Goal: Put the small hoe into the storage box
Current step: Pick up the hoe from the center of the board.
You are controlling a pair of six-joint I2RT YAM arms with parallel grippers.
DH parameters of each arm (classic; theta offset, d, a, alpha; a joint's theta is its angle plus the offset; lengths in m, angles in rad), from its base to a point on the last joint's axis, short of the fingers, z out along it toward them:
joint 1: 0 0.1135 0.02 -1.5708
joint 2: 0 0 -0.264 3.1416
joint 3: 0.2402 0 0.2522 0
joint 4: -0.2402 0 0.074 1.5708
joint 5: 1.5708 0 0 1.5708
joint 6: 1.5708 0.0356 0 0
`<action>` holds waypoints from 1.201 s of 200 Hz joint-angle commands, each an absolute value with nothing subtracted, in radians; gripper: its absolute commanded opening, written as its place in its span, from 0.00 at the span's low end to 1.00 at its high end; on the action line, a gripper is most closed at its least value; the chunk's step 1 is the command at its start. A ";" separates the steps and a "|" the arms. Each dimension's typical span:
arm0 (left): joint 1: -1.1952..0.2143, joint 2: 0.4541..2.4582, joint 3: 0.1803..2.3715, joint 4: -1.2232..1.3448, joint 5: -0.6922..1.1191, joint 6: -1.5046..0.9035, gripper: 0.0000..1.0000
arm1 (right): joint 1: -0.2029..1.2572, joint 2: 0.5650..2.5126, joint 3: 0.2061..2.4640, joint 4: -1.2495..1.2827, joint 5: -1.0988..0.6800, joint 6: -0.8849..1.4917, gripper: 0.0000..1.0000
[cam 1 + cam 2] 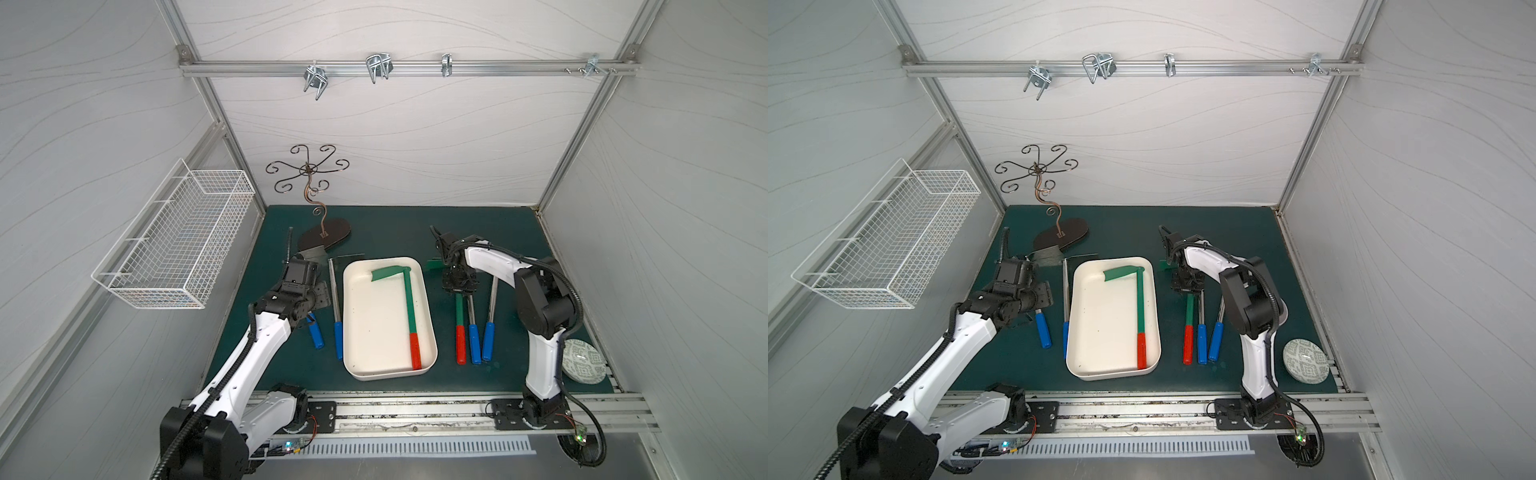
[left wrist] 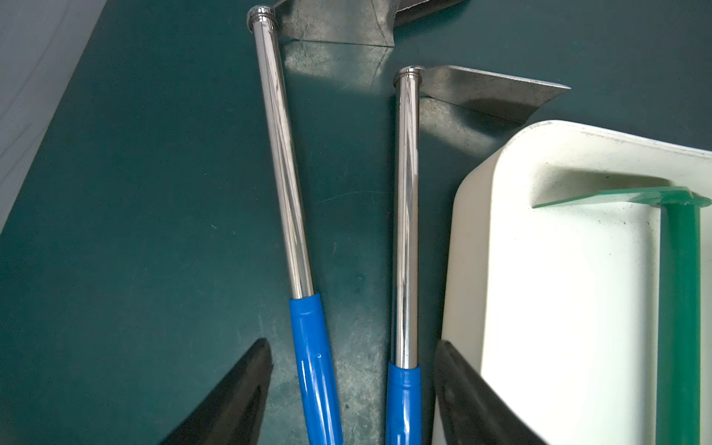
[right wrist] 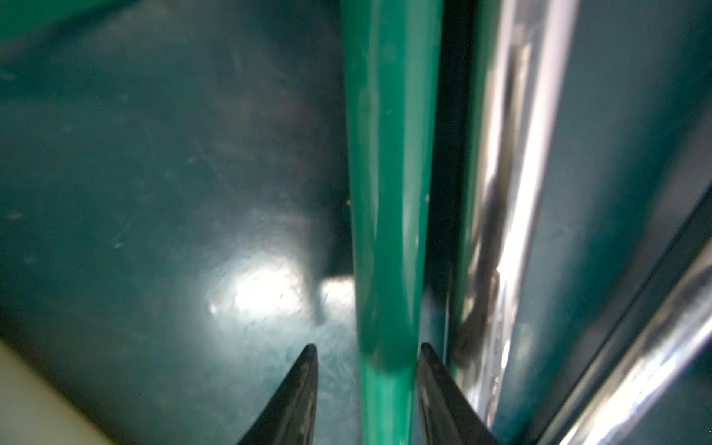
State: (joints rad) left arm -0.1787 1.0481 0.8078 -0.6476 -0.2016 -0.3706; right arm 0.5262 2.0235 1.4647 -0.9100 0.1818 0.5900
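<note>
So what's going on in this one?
One green hoe already lies in the tray. The right gripper sits low over a second green hoe on the mat right of the tray. Its fingers are either side of the shaft, not clamped yet. The left gripper hangs open above two steel hoes left of the tray, holding nothing.

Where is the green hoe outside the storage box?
In both top views the green hoe lies right of the storage box, left of two blue-handled hoes, the right gripper straddling its shaft.
</note>
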 commanded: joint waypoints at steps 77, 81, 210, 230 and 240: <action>-0.179 1.032 0.846 -0.648 -0.223 -0.374 0.69 | 0.515 1.900 1.542 -0.987 0.228 0.563 0.00; -0.178 1.030 0.845 -0.647 -0.222 -0.374 0.69 | 0.511 1.880 1.555 -1.003 0.227 0.559 0.00; -0.242 0.930 0.573 0.363 0.593 -0.863 0.84 | 0.402 1.414 1.054 -0.058 -1.100 0.799 0.00; -0.300 1.047 0.649 0.362 0.624 -0.889 0.83 | 0.448 1.449 1.044 0.039 -1.154 0.846 0.00; -0.326 1.106 0.675 0.387 0.632 -0.905 0.82 | 0.465 1.466 1.041 0.080 -1.172 0.868 0.00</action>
State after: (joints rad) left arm -0.2729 1.0069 0.5758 0.1993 0.5285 -0.7891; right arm 0.4248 1.4666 1.0142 -0.2180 -0.9657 0.7769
